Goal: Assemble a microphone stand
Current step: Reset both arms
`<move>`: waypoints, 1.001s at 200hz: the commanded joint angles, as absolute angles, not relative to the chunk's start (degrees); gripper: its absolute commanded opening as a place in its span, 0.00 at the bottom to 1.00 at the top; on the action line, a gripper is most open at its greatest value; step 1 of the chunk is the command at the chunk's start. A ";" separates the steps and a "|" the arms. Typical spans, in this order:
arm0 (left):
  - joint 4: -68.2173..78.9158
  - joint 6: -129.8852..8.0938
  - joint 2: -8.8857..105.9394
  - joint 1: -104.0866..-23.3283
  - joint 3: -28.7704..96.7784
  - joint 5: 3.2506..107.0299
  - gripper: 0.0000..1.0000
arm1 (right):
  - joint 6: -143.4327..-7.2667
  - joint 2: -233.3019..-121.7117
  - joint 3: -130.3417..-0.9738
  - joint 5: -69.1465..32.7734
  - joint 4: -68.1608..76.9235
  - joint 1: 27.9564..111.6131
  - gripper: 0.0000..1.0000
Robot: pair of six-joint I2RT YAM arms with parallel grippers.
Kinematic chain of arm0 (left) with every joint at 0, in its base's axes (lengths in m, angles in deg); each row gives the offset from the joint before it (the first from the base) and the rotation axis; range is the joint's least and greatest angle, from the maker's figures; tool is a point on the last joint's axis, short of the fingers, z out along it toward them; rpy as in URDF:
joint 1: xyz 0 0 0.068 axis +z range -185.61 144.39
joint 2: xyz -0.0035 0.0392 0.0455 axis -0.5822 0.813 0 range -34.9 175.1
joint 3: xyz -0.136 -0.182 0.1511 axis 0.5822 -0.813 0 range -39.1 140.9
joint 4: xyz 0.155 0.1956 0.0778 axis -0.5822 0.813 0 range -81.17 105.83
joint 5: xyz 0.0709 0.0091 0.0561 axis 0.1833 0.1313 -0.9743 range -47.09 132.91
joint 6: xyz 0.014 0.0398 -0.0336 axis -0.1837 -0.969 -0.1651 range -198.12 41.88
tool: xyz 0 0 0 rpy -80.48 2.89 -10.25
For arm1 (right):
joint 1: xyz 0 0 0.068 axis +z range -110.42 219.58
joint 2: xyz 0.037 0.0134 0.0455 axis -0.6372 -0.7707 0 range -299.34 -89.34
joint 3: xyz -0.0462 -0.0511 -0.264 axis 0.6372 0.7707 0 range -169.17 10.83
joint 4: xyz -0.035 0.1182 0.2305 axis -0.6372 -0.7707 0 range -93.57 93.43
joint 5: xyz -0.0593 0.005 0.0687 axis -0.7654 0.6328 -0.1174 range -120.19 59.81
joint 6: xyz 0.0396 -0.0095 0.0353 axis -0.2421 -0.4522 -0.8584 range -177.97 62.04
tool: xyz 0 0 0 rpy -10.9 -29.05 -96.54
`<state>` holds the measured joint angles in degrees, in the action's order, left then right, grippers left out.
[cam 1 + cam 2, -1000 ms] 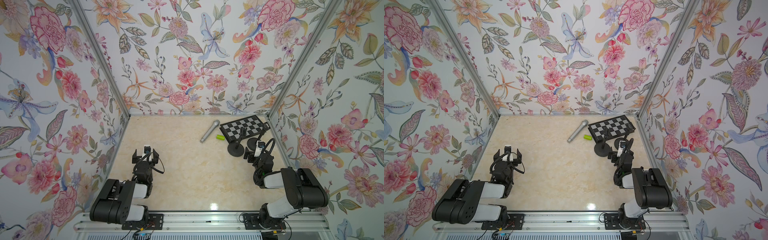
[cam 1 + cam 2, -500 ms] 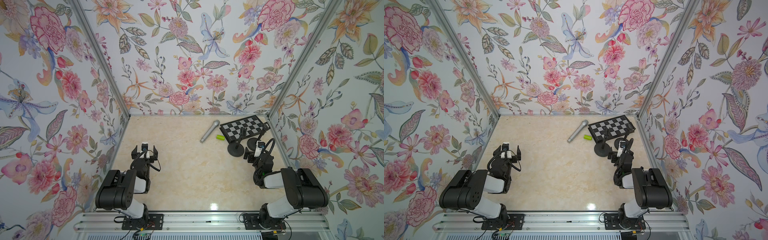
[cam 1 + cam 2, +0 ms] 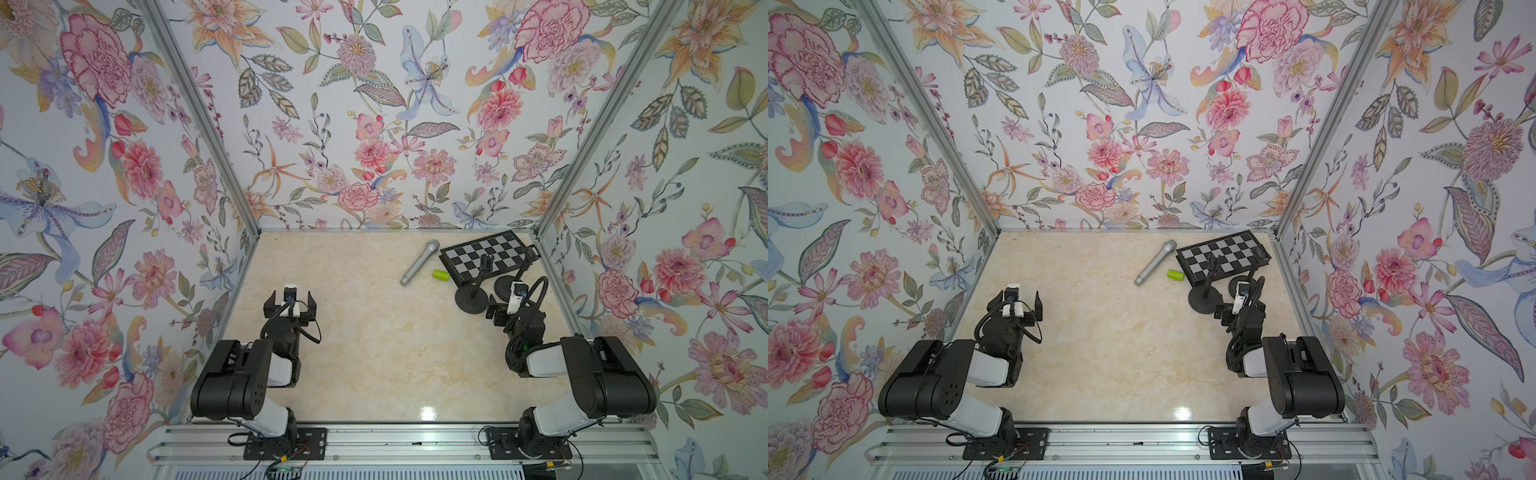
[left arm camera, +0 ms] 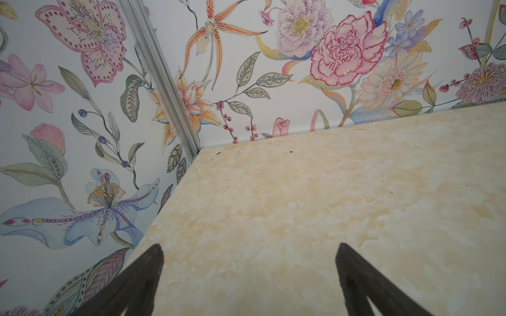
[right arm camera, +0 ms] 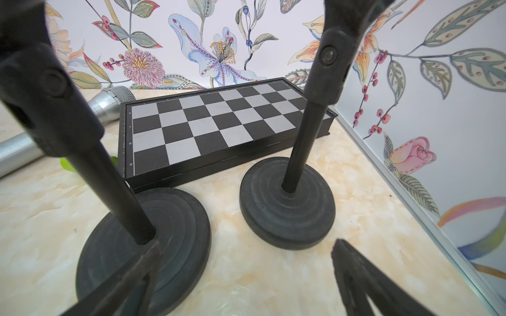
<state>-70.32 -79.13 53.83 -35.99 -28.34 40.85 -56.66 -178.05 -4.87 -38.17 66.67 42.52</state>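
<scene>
Two black microphone stands rise from round bases at the back right, the nearer base (image 3: 471,300) (image 3: 1205,299) (image 5: 142,246) and the farther base (image 5: 287,202) (image 3: 1237,284). A silver microphone (image 3: 419,262) (image 3: 1155,262) (image 5: 106,102) lies on the table left of them. My right gripper (image 3: 509,302) (image 5: 246,245) is open just in front of both bases, holding nothing; one fingertip (image 5: 153,249) overlaps the nearer base. My left gripper (image 3: 290,300) (image 3: 1017,302) (image 4: 249,249) is open over bare table at the left.
A folded chessboard (image 3: 488,255) (image 3: 1223,257) (image 5: 213,123) lies behind the stands against the back right corner. A small green cylinder (image 3: 441,274) (image 3: 1175,274) rests between the microphone and the board. Floral walls close in three sides.
The left arm has swung and its gripper has moved a little toward the back wall, still open. The right arm and the objects have not moved.
</scene>
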 commanded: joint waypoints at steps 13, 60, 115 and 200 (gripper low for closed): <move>-71.33 -78.38 53.69 -35.65 -27.74 41.34 0.99 | -55.94 -177.79 -5.51 -38.67 67.50 42.54 1.00; -71.27 -78.34 53.70 -35.65 -27.68 41.48 0.99 | -56.30 -177.83 -5.95 -37.14 66.80 41.87 1.00; -71.27 -78.38 53.70 -35.61 -27.70 41.42 0.99 | -56.35 -177.86 -5.99 -36.95 66.71 41.82 1.00; -71.28 -78.43 53.74 -35.61 -27.75 41.43 0.99 | -56.38 -177.76 -5.96 -36.69 66.67 41.60 1.00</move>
